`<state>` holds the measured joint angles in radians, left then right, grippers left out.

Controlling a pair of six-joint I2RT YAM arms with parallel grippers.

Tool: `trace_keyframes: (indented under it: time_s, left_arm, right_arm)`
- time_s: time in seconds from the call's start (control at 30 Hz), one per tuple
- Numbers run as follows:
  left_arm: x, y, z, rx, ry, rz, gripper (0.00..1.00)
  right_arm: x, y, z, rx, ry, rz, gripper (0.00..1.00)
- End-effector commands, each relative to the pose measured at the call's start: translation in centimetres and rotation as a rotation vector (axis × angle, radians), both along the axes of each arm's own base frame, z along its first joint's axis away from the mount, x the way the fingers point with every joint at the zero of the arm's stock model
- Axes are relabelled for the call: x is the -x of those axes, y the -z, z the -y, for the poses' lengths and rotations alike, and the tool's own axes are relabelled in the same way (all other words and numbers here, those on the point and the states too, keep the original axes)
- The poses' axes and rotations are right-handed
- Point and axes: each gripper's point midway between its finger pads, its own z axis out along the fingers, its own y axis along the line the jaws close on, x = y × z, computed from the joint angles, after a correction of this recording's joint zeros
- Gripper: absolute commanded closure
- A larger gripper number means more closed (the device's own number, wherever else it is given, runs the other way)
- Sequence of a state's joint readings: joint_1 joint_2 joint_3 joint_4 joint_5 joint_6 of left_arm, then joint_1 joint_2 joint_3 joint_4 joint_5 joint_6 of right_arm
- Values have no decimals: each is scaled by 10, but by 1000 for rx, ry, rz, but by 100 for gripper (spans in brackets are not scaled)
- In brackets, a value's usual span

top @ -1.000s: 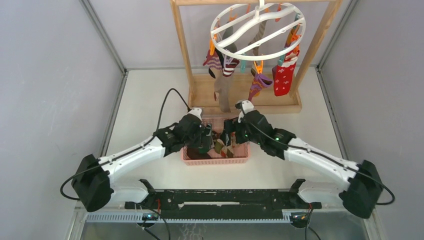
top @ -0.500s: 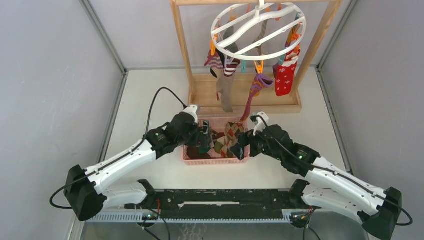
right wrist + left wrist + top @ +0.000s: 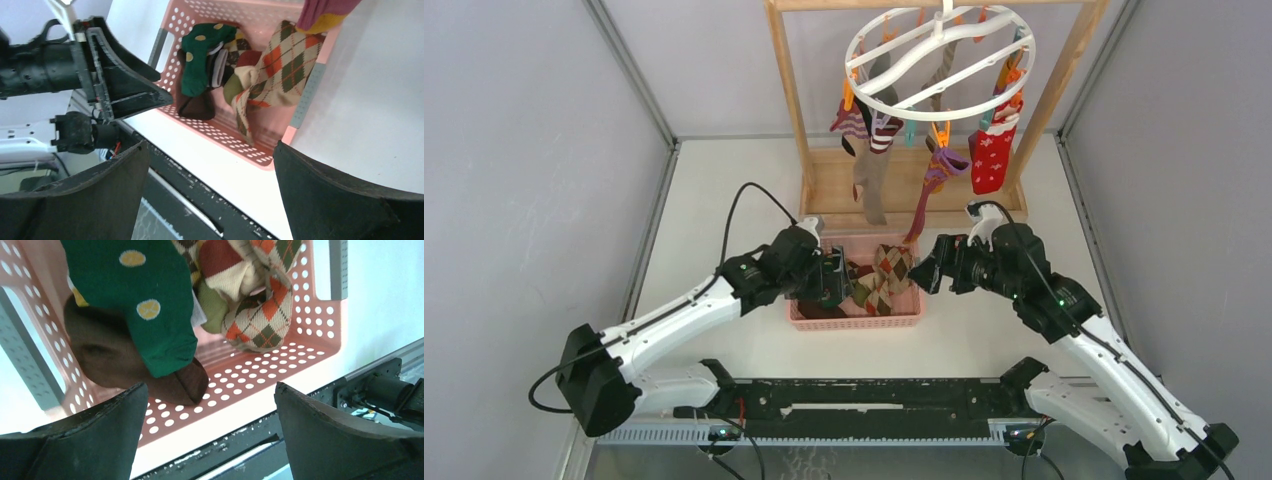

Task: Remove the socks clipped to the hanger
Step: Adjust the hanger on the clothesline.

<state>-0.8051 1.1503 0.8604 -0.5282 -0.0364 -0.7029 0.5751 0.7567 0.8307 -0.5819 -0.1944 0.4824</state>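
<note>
Top external view showed the hanger (image 3: 850, 55) suspended from the wooden rack (image 3: 789, 100) at the far side of the tabletop (image 3: 714, 200), with several socks clipped to its rim: a red sock (image 3: 990, 155) on the right, a purple sock (image 3: 939, 172) beside it, a striped sock (image 3: 882, 130) and a long grey-brown sock (image 3: 872, 185) on the left. The purple sock trailed down to the far right corner of the pink basket (image 3: 854, 320), which sat on the tabletop in front of the rack. The left gripper (image 3: 834, 278) hung over the left half of the basket, its 2 fingers spread wide and nothing between them. Left wrist view looked down on loose socks lying in the basket: a green dotted sock (image 3: 145, 305) over a dark brown sock (image 3: 115, 360), and an argyle sock (image 3: 260, 315) toward the far corner. The right gripper (image 3: 934, 275) sat just beside the basket's right end, facing it, likewise released and empty; in its wrist view the argyle sock lay inside the basket by its right end.
</note>
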Motion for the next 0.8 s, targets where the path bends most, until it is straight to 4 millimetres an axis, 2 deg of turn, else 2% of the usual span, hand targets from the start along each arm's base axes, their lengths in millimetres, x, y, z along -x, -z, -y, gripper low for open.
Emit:
trace_keyframes:
  time_s: [0.0,0.1,0.23,0.43,0.77]
  left_arm:
    - [4,-30,17,82,-16,-57,0]
    - [4,-43,17,92,-29,-61,0]
    - [6,-55,18,114,-56,-84,0]
    - [14,-64,15,97,-48,-109,0]
    - [6,-90,24,32,95,-59,0]
  right_arm:
    - [15,-11,-2,-28,-30,-77,0]
    - [19,-11,3,-17,-25,-111,0]
    - [25,-21,14,2,-19,-130,0]
    - [32,-39,22,25,-23,-127,0]
    - [16,-52,21,34,1,-99,0]
